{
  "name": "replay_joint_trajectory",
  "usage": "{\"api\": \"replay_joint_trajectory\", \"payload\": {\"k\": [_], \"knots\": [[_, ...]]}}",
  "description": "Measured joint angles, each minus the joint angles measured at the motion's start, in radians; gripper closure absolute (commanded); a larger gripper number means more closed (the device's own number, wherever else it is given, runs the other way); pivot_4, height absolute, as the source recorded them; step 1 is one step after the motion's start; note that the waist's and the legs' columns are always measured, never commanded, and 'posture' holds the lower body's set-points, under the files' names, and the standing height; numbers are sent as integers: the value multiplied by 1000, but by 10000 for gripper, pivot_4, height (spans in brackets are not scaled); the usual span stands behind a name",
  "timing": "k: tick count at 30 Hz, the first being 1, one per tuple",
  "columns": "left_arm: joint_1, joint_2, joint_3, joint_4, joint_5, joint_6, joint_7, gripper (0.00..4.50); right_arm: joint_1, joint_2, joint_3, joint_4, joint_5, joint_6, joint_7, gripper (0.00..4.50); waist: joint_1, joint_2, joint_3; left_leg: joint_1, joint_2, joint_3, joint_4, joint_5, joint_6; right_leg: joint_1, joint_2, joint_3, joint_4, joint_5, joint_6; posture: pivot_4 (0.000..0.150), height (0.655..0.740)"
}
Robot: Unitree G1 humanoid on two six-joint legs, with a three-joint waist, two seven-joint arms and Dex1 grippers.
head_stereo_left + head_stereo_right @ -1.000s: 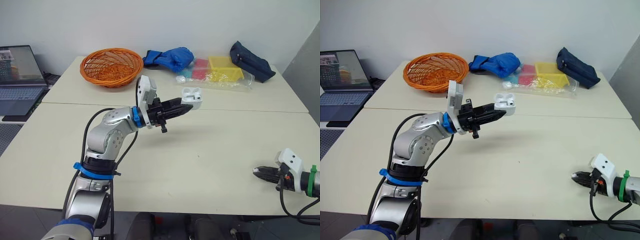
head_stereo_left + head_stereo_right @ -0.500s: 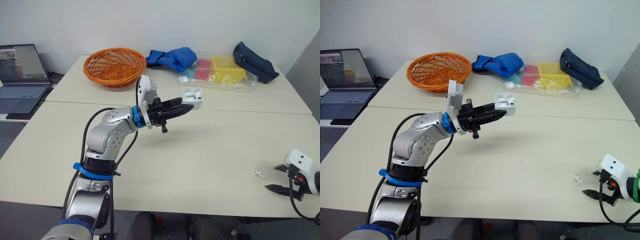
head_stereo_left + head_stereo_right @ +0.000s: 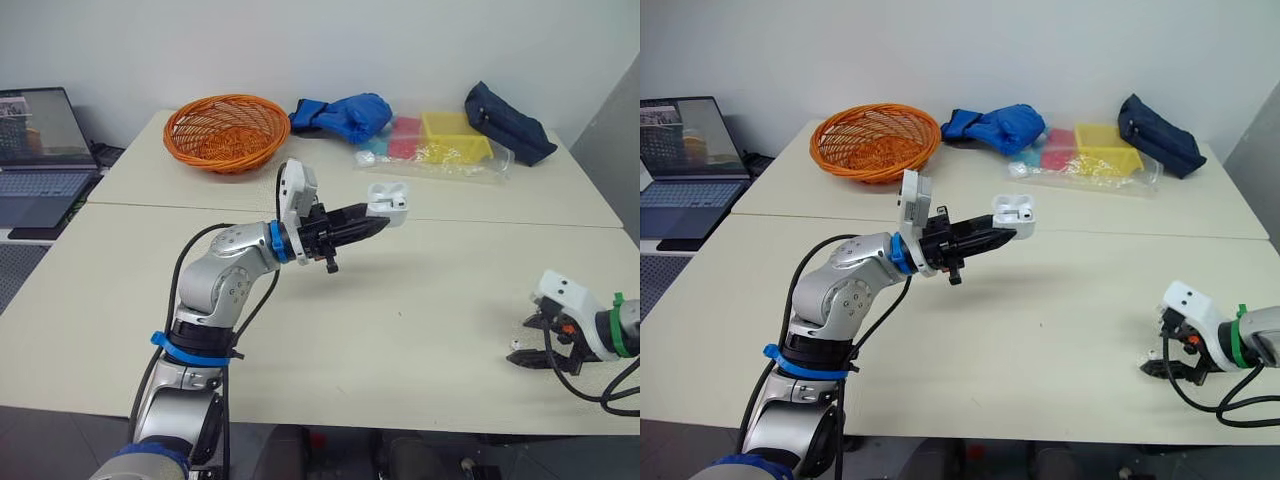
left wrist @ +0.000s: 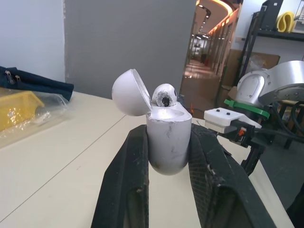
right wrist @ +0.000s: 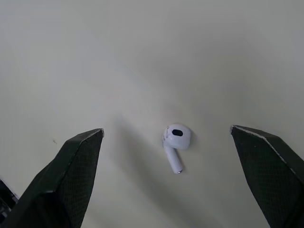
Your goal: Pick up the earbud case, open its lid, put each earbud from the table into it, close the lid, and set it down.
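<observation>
Left gripper (image 3: 372, 215): fingers clamped on the body of the earbud case (image 4: 167, 137), held upright, raised over the middle of the surface (image 3: 420, 300). Case white, rounded, scuffed; lid hinged open, tilted back. Seated earbud (image 4: 164, 94) in one well. Loose earbud (image 5: 175, 142), white, lies flat on the surface between the right gripper (image 3: 528, 342) fingers, which stand wide apart, clear of it.

Head stereo pair: forward and down, wide over table (image 3: 420, 300). Left wrist camera: close behind earbud case (image 4: 167, 142), level across table. Right wrist camera: near, straight down on earbud (image 5: 176, 137). Case also in head pair.
</observation>
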Motion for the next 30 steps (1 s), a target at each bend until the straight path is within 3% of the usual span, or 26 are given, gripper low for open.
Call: {"api": "replay_joint_trajectory", "payload": {"k": [5, 8, 11, 23, 26, 30], "knots": [[0, 6, 0, -6, -1, 3, 0, 37387, -12, 20, 43, 2, -25, -9, -12, 240, -1, 0, 0, 1, 0, 0, 1, 0, 0, 0, 0, 0, 1, 0, 0, 1500, 7400], [0, 7, 0, -7, -1, 3, 0, 37387, -23, 22, 55, 13, -34, -20, -16, 5786, -1, 0, 0, 2, 0, 0, 1, 0, 0, 1, 0, 0, 2, 0, 0, 1500, 7400], [0, 7, 0, -7, -1, 3, 1, 37387, -31, 29, 60, 29, -48, -30, -26, 16357, -1, 0, 0, 2, 0, 0, 1, 0, 0, 1, 0, 0, 2, 0, 0, 1500, 7400], [0, 8, 0, -7, -1, 5, 6, 37387, -53, 51, 76, 48, -81, -54, -23, 16357, -3, -1, -1, 4, 1, 0, 1, 0, 0, 2, 1, 1, 2, 1, -1, 1500, 7400], [-1, 8, 0, -7, -1, 5, 12, 37387, -55, 51, 76, 48, -82, -52, -24, 22546, -3, -1, -1, 4, 1, 0, 1, 0, 0, 2, 1, 1, 2, 1, -1, 1500, 7400], [-5, 8, 0, -7, -1, 6, 20, 37387, -56, 52, 76, 50, -92, -49, -25, 36651, -2, -1, -1, 3, 1, 0, 0, 0, 0, 2, 1, 0, 2, 0, -1, 1500, 7400]]}}
